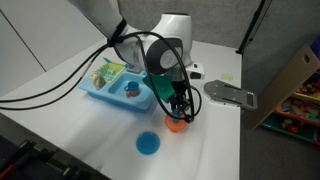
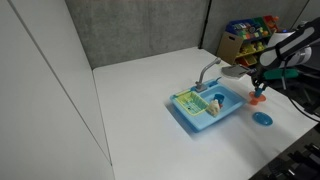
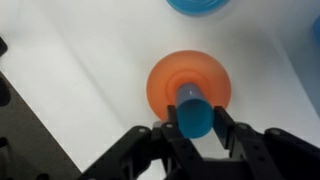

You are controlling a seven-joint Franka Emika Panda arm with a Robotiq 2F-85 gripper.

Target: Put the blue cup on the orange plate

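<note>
While the hand [image 3: 197,128] grips the cup [image 3: 194,112] between its fingers [image 3: 232,132], the cup stands upright over the middle of the orange plate [image 3: 160,85]; whether they touch, I cannot tell. On the white tabletop [image 1: 215,140] a blue plate [image 1: 148,143] lies near, a sink [image 1: 118,90] beyond

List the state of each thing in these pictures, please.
Tiny blue plastic toy cup: gripped on both sides.
Gripper: shut on that cup.
Flat round orange plastic toy plate: lying flat under the cup; contact unclear.
Flat round blue plastic plate: lying flat, empty.
</note>
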